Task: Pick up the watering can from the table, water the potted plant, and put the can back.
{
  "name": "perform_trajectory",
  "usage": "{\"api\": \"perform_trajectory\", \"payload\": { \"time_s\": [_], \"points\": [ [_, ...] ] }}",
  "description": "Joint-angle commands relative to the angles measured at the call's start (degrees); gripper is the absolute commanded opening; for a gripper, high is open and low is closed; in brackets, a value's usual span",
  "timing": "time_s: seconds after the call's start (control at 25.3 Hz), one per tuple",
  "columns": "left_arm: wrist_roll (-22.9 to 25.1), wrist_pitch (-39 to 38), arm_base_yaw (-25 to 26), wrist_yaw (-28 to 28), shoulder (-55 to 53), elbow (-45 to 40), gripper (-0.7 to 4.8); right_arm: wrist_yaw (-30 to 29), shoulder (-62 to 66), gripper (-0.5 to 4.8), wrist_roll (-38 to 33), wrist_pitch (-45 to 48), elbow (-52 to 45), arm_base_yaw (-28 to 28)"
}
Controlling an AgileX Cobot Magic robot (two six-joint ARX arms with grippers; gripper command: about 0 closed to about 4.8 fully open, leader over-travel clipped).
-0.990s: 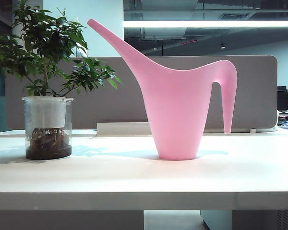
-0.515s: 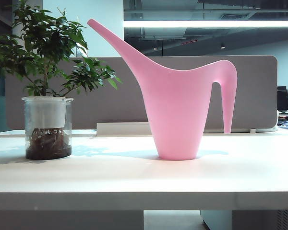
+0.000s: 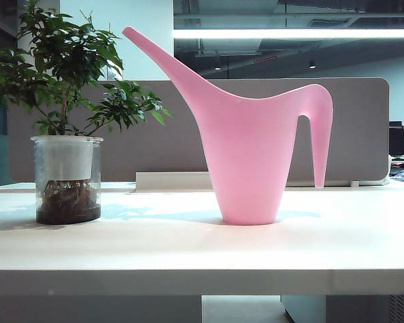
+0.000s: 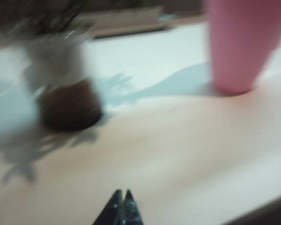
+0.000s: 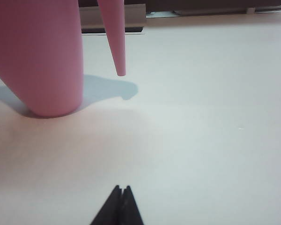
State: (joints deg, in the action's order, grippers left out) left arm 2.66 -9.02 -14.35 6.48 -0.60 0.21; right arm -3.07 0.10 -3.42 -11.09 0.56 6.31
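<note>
The pink watering can (image 3: 249,155) stands upright in the middle of the white table (image 3: 188,256), spout up to the left, pointed handle on the right. The potted plant (image 3: 67,178), a leafy bush in a clear jar, stands at the left. Neither gripper shows in the exterior view. In the blurred left wrist view my left gripper (image 4: 122,193) is shut and empty, near the table's front edge, with the potted plant (image 4: 68,101) and watering can (image 4: 239,51) well ahead. My right gripper (image 5: 122,189) is shut and empty, with the watering can (image 5: 42,61) and its handle tip (image 5: 120,70) beyond it.
A grey partition panel (image 3: 175,134) runs behind the table, with a low white tray (image 3: 172,180) at its foot. The table's thick front edge (image 3: 202,281) faces the exterior camera. Office clutter (image 3: 400,168) sits at the far right.
Nothing has moved in the exterior view: the can and plant stand as before.
</note>
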Motion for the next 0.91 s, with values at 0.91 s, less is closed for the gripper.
{"api": "perform_trajectory", "payload": {
  "time_s": [0.91],
  "points": [
    [-1.62,-1.57,6.82,-5.20,0.20,0.31,0.03,0.15,-0.09,-0.01,0.07,0.57,0.07,0.09]
  ]
}}
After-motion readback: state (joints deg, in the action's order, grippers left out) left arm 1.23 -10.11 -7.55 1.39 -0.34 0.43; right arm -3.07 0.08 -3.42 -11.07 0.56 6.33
